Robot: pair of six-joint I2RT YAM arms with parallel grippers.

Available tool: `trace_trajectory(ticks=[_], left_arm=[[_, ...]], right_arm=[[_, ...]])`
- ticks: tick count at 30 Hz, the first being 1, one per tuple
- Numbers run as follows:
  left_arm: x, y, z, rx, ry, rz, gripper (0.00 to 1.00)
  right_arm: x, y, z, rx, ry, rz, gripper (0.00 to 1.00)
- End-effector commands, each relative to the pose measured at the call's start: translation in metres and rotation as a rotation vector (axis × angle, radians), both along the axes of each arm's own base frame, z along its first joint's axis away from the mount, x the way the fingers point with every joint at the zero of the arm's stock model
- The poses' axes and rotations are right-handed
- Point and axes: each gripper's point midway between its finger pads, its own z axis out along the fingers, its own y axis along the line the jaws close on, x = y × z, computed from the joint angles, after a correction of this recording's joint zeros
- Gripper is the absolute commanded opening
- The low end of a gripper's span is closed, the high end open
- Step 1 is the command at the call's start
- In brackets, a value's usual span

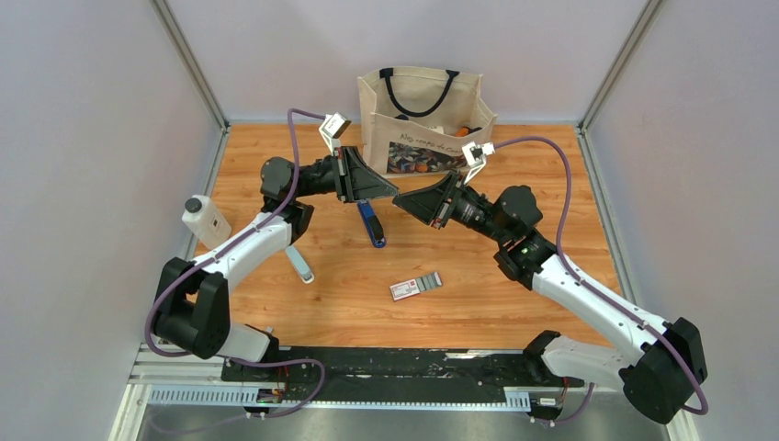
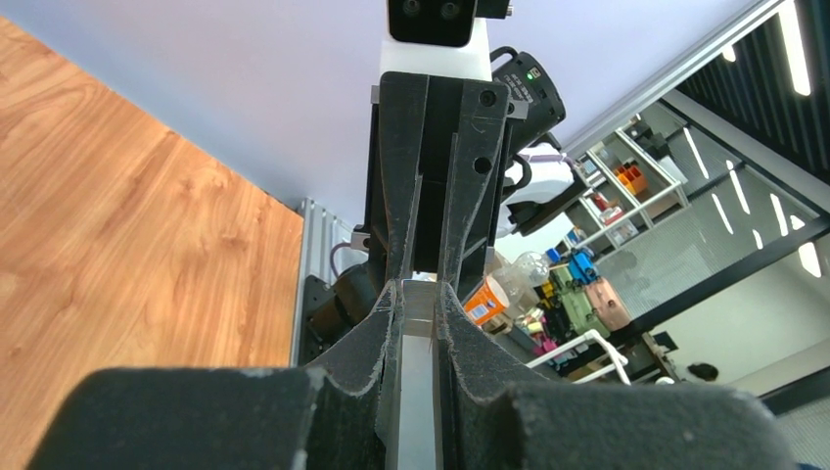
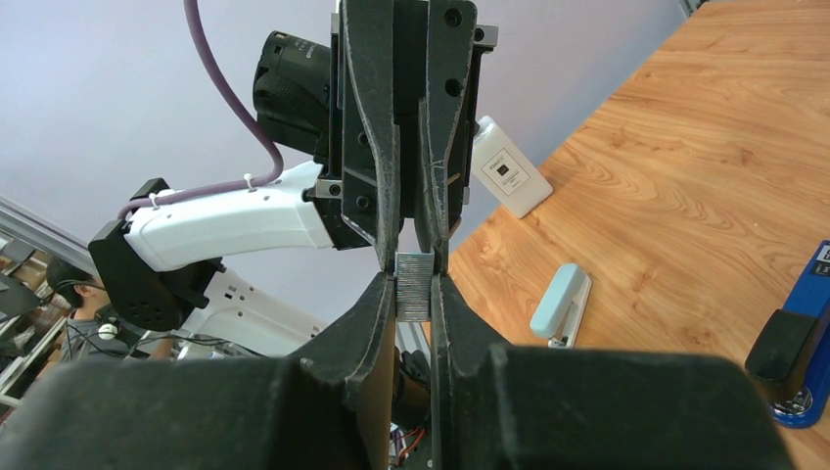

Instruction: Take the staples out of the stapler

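Note:
The blue stapler (image 1: 371,223) lies on the wooden table just below the two grippers; its blue and black end shows at the right edge of the right wrist view (image 3: 807,294). My left gripper (image 1: 386,191) and right gripper (image 1: 401,198) meet tip to tip above the table. A short silver strip of staples (image 3: 414,289) spans both pairs of jaws. In the left wrist view the left gripper (image 2: 418,289) is shut on the strip (image 2: 419,372). The right gripper (image 3: 414,279) presses on its other end from both sides.
A white-grey stick-like tool (image 1: 299,264) lies left of the stapler. A small white-and-red box (image 1: 415,287) lies nearer the front. A canvas tote bag (image 1: 423,119) stands at the back. A white bottle (image 1: 206,220) stands at the left edge.

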Motion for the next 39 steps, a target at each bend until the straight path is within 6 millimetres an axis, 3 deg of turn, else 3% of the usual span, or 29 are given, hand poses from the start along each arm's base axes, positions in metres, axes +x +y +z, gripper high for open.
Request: trace_trajectory(ticks=[1, 3, 6, 7, 9, 13, 15, 18, 23, 26, 31, 39], left_arm=[[-0.017, 0.005, 0.012, -0.009, -0.123, -0.030, 0.26], [-0.016, 0.005, 0.011, 0.006, -0.133, -0.025, 0.48], [-0.012, 0.007, 0.019, 0.027, -0.178, -0.005, 0.74], [-0.008, 0.008, 0.019, 0.043, -0.186, 0.009, 0.77], [0.000, 0.011, 0.020, 0.083, -0.204, 0.040, 0.77], [0.014, 0.019, -0.002, 0.235, -0.273, 0.120, 0.77], [0.020, 0.029, -0.036, 0.411, -0.251, 0.163, 0.78], [0.025, 0.040, -0.069, 0.572, -0.251, 0.162, 0.78], [0.027, 0.052, -0.128, 0.726, -0.214, 0.119, 0.74], [0.023, 0.059, -0.153, 0.786, -0.213, 0.106, 0.72], [0.016, 0.071, -0.176, 0.849, -0.239, 0.106, 0.69], [0.004, 0.075, -0.192, 0.862, -0.228, 0.058, 0.67]], right_arm=[[0.006, -0.007, 0.025, 0.021, -0.077, -0.051, 0.10], [0.008, -0.007, 0.015, -0.035, -0.068, -0.056, 0.09], [0.009, -0.007, -0.016, -0.139, -0.021, -0.058, 0.09], [0.009, -0.009, -0.027, -0.176, -0.006, -0.059, 0.09], [0.006, -0.013, -0.057, -0.262, 0.041, -0.060, 0.09], [0.000, -0.028, -0.112, -0.414, 0.125, -0.087, 0.09], [-0.003, -0.036, -0.136, -0.487, 0.158, -0.106, 0.09], [-0.011, -0.046, -0.171, -0.606, 0.217, -0.124, 0.09], [-0.026, -0.056, -0.224, -0.830, 0.282, -0.142, 0.08], [-0.033, -0.058, -0.253, -0.975, 0.316, -0.133, 0.07], [-0.034, -0.058, -0.281, -1.138, 0.315, -0.125, 0.04], [-0.024, -0.059, -0.289, -1.195, 0.277, -0.162, 0.07]])
